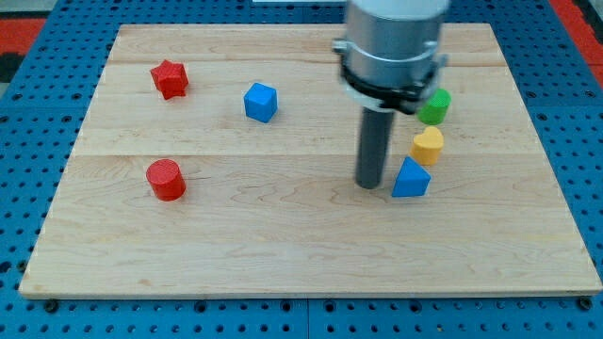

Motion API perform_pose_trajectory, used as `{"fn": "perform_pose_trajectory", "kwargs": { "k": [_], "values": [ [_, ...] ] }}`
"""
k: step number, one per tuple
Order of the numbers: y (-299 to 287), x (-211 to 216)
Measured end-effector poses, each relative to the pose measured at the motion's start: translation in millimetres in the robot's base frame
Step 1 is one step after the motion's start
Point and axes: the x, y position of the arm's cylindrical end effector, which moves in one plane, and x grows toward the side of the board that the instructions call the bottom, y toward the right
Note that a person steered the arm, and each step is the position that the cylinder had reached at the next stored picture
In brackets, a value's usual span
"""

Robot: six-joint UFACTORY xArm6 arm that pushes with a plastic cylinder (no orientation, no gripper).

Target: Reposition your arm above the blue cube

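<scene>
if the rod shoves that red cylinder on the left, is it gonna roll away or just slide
The red cylinder stands on its flat end on the wooden board, so it would probably slide rather than roll. It looks squat, so tipping seems unlikely. Its round side may let it slip off my tip, which is now far to its right, beside the blue triangular block.

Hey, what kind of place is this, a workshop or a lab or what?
Probably a robotics lab bench: a wooden board lies on blue pegboard, small blocks like the blue cube sit on it, and my tip rests beside a blue triangular block.
</scene>
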Motion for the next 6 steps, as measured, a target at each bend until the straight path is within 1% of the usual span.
{"fn": "perform_pose_trajectory", "kwargs": {
  "k": [3, 4, 5, 6],
  "values": [
    [42.5, 2.0],
    [-19.2, -8.8],
    [-72.4, -57.7],
    [-66.9, -103.5]
  ]
}}
